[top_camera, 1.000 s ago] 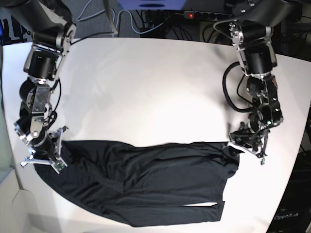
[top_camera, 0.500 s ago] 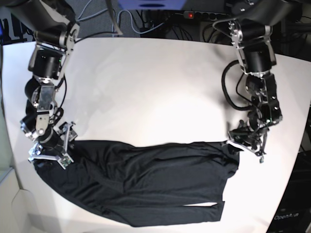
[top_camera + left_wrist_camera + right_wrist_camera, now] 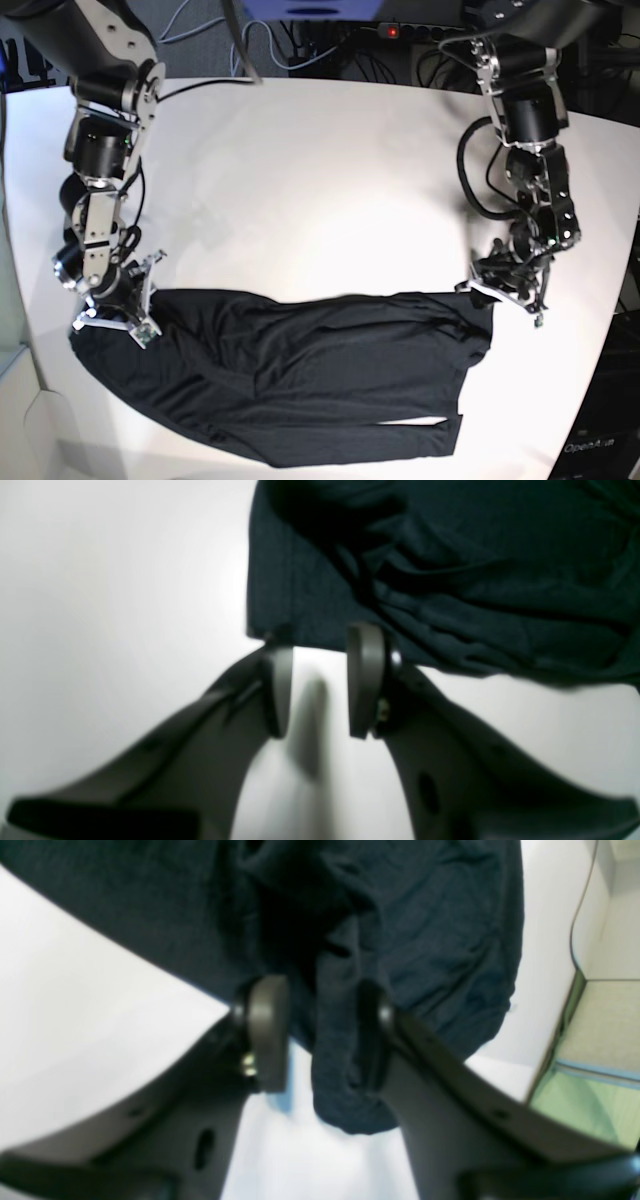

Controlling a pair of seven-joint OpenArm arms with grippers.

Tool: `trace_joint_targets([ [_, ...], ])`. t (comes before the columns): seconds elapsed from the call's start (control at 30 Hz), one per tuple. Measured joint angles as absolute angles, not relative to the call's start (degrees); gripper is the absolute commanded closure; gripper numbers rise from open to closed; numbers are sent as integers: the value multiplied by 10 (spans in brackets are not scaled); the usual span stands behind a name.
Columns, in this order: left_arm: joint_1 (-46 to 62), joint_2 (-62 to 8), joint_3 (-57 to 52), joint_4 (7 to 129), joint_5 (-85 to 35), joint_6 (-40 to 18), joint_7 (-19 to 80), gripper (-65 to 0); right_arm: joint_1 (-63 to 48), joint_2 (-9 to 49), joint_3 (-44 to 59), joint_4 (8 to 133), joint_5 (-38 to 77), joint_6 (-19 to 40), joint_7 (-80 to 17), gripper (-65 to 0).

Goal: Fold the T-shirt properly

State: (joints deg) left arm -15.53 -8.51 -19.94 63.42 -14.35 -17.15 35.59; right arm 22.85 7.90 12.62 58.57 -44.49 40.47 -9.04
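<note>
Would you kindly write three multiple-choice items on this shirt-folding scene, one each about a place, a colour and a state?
1. Where does the T-shirt lie on the table?
A. along the near edge
B. at the far edge by the cables
C. hanging off the far side

2. What colour is the T-shirt?
A. white
B. red
C. charcoal black

3. What sits between the fingers of the right gripper?
A. nothing
B. a fold of the T-shirt
C. a cable

Answers: 1 A, the base view shows it spread low in the picture, between both arms. 2 C, every view shows plain dark fabric. 3 A, the right wrist view shows the pads apart and empty, with the fabric below them.
</note>
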Motion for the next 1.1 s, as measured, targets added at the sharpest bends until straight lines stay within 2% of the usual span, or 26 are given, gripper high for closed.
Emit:
trace_joint_targets([
  [0.23,-156,-84,-199,634,-143,-171,356,-174,243,88,121,581,-444,403,-84,-78],
  [0.37,-155,-84,-199,634,-144,-171,356,-174,256,105,121,509,-448,405,-57,-39],
  [0.63,-155,-84,-199,634,-144,-171,356,-174,269,116,124,484,-449,403,-53,-42],
  [0.87,-155,-84,-199,634,-143,-171,356,-174,270,124,120,484,-449,403,-40,-15],
  [1.1,-154,-83,-199,633,-144,-172,355,-174,325,132,120,479,-475,404,-13,-15],
])
